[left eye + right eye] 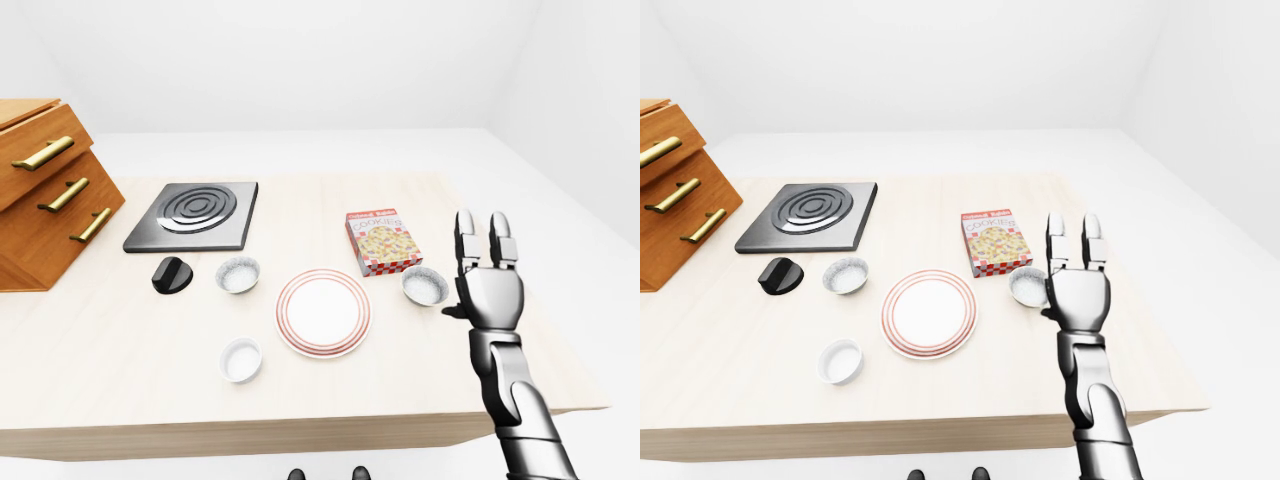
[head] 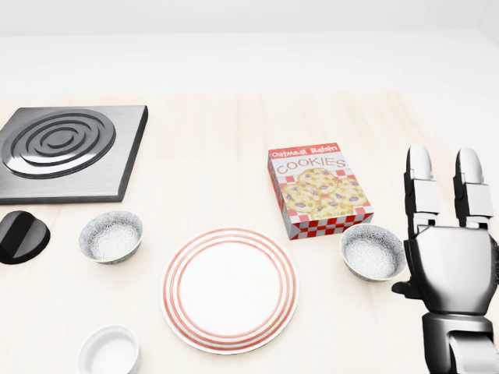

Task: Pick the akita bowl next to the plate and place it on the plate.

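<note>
I'm holding the right hand (image 2: 452, 265) wide open, fingers (image 2: 421, 187) upright, at the head view's lower right, just beside the akita bowl (image 2: 373, 252), ready to wrap its rim. The bowl is sitting just right of the plate (image 2: 230, 290), below the cookie box (image 2: 320, 189).
</note>
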Robot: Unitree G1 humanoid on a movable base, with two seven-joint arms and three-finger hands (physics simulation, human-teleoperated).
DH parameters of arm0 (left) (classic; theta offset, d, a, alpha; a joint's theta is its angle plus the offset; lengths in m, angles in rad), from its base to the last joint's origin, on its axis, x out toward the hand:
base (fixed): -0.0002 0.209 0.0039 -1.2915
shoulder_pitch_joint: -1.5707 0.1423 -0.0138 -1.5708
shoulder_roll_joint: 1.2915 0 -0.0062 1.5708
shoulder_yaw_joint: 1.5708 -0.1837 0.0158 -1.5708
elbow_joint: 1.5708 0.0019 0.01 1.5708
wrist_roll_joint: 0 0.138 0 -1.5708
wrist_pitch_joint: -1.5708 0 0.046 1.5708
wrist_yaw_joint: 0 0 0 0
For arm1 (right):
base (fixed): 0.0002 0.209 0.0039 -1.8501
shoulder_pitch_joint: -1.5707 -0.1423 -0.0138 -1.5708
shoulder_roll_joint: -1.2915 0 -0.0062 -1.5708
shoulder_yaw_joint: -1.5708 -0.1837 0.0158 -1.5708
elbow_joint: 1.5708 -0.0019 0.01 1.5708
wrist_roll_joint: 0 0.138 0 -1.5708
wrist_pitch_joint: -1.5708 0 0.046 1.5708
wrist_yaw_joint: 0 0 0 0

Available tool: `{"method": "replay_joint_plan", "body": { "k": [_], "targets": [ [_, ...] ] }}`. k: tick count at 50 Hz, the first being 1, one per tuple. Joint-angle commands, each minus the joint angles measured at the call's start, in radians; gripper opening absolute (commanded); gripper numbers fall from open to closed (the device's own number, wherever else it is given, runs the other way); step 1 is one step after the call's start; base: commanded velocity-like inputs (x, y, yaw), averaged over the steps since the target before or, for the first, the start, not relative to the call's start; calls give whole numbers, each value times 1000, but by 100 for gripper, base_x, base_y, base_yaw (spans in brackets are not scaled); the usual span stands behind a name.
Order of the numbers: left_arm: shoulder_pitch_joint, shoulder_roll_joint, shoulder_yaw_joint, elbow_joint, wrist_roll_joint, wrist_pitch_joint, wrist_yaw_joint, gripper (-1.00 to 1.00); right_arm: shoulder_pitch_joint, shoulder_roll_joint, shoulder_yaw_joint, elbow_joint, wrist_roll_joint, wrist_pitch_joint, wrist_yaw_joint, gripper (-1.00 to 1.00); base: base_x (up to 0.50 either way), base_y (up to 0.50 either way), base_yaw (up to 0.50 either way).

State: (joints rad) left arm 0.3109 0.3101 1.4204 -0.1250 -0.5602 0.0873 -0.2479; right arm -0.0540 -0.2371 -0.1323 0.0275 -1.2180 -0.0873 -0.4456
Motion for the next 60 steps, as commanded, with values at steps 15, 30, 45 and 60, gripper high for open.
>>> {"method": "replay_joint_plan", "body": {
  "k": [15,30,45,60],
  "targets": [
    [5,-6,-10,21,-8,0,4,100,-25,8,118,235,-166,0,-78,100,0,0,0],
    [4,-7,-18,28,-10,0,5,100,-165,-20,153,506,-202,0,-78,100,0,0,0],
    [2,-15,-35,35,-5,0,4,100,-283,-67,147,684,-163,0,-78,100,0,0,0],
    [-1,-18,-44,19,-5,0,13,100,-342,-92,157,809,-125,0,-78,100,0,0,0]
  ]
}}
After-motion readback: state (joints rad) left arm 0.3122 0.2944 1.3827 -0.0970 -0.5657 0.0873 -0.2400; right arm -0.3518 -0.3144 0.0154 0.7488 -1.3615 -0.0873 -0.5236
